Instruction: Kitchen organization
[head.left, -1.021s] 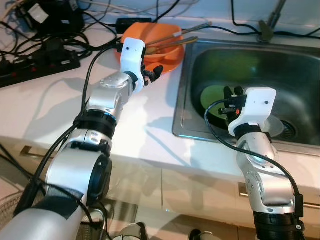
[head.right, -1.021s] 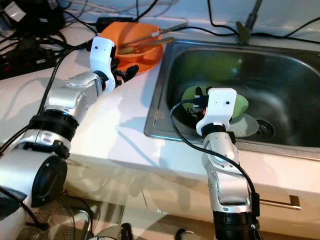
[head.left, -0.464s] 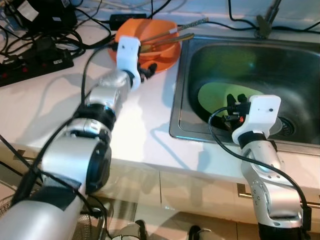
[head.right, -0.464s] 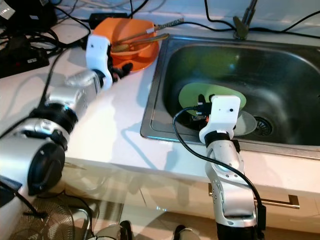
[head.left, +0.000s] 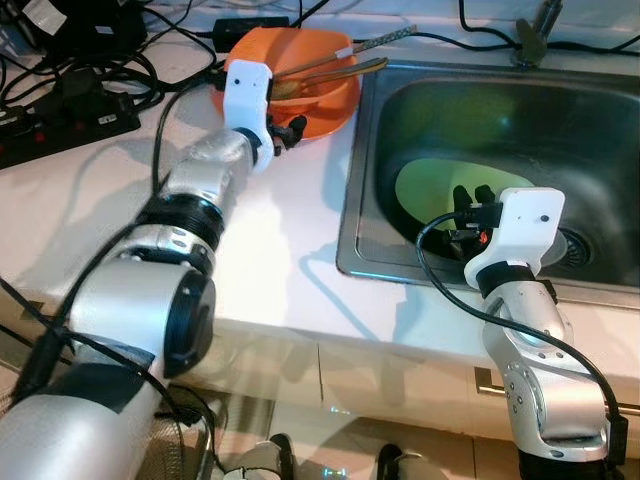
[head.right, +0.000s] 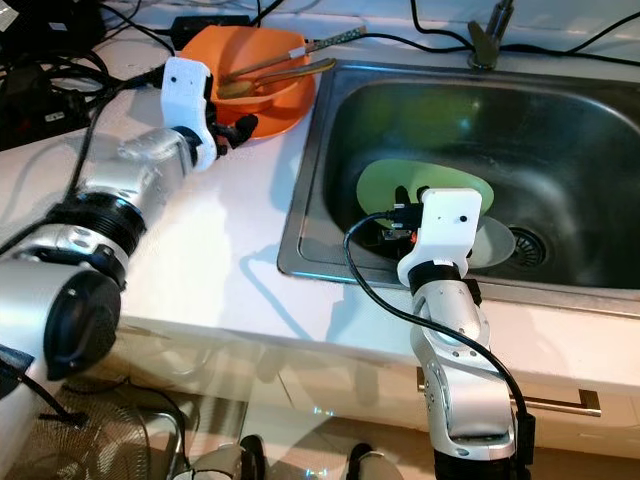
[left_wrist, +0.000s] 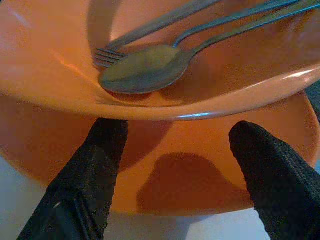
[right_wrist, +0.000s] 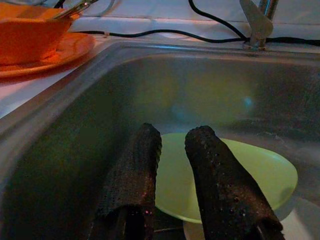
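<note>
Head cameras are looking down from above, sharing the sink (head.left: 500, 120); wrist cameras are sitting close, facing twelve o'clock.

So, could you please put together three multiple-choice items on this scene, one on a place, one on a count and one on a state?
1. Where is the green plate?
A. in the sink
B. on the counter
C. on the floor

2. How many utensils lie in the orange bowl?
A. none
B. one
C. three

3. What is the state of the left claw?
A. shut on a fork
B. open at the bowl
C. shut on a cable

Answers:
1. A, the plate lies low in the sink.
2. C, the left wrist view shows a fork, a spoon and a third handle.
3. B, its fingers stand apart at the bowl's side.
</note>
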